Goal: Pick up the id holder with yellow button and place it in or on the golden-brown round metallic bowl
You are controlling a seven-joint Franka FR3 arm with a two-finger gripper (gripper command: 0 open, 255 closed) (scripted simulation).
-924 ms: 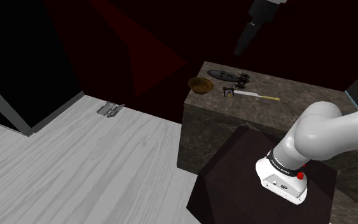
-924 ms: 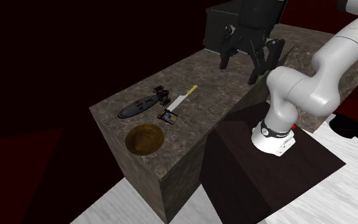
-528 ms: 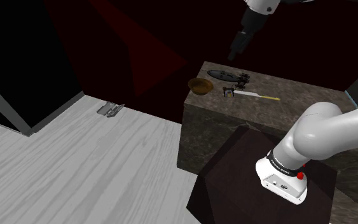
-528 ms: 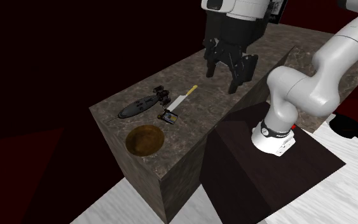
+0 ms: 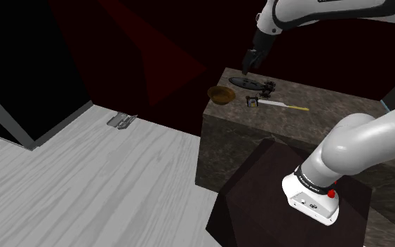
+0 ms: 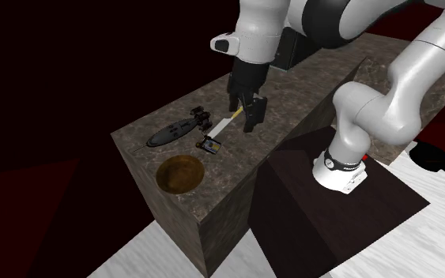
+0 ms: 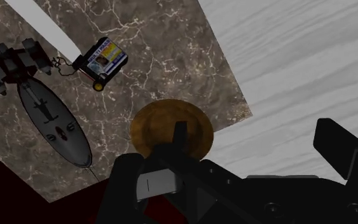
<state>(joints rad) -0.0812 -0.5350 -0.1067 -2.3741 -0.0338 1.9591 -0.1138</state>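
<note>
- End effector (image 6: 243, 113): released, with the two black fingers spread apart and nothing between them. It is raised above the tabletop (image 6: 288, 107).
- Reference item: the bowl (image 6: 180, 173), golden-brown and round, stands upright on the tabletop close to one corner. All places below are given from it.
- Task item: the id holder (image 6: 209, 144) lies flat on the tabletop, near the bowl but apart from it, up and to the right of the bowl in the second exterior view.
- In the wrist view the id holder (image 7: 105, 57) shows a printed card face, with a small yellow button (image 7: 98, 84) at the corner facing the bowl (image 7: 155, 127).
- A knife with a white blade lies by the id holder, pointing away from the bowl, and ends in a yellow handle (image 6: 242, 108).
- A dark oval object (image 6: 173, 132) lies flat on the tabletop beyond the bowl, apart from it. A small black object (image 6: 201, 117) sits at its end farther from the bowl.
- In the second exterior view the end effector is farther from the bowl than the id holder and overlaps the knife.
- In the wrist view one finger (image 7: 180, 130) overlaps the bowl.
- A pale wood-grain floor (image 5: 83, 182) lies below the bowl's level. A small metal fitting (image 5: 122, 121) rests on it, well apart from the bowl, towards the shoulder view's left.
</note>
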